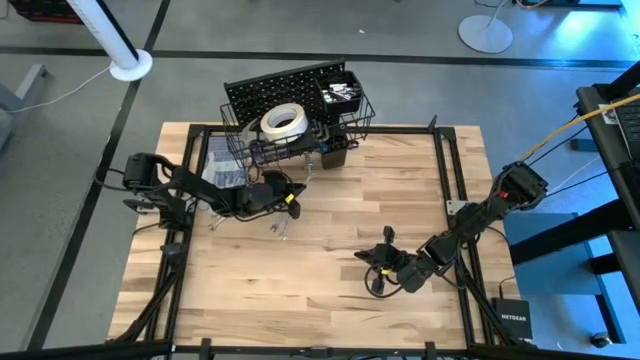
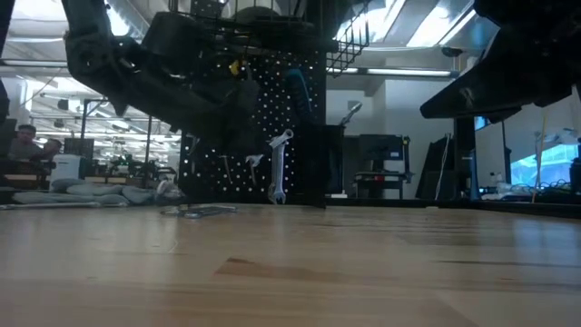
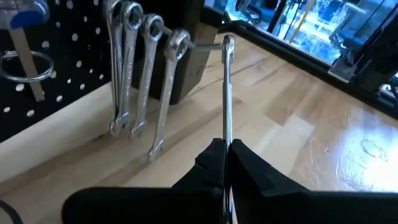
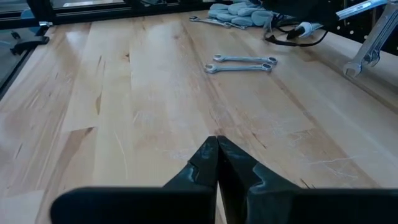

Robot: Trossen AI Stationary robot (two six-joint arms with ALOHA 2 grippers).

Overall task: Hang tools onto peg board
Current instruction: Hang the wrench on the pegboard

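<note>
My bench [image 1: 330, 230] sits evenly lit from overhead; low down, I'm a dim silhouette against bright ceiling lights.

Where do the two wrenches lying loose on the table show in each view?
High: wrenches left of centre, out from the peg board.
Low: wrenches flat on the table at left, before the peg board.
Left wrist: not in it.
Right wrist: wrenches upper middle, side by side.
Landmark: the peg board, in the high, low and left wrist views.
</note>
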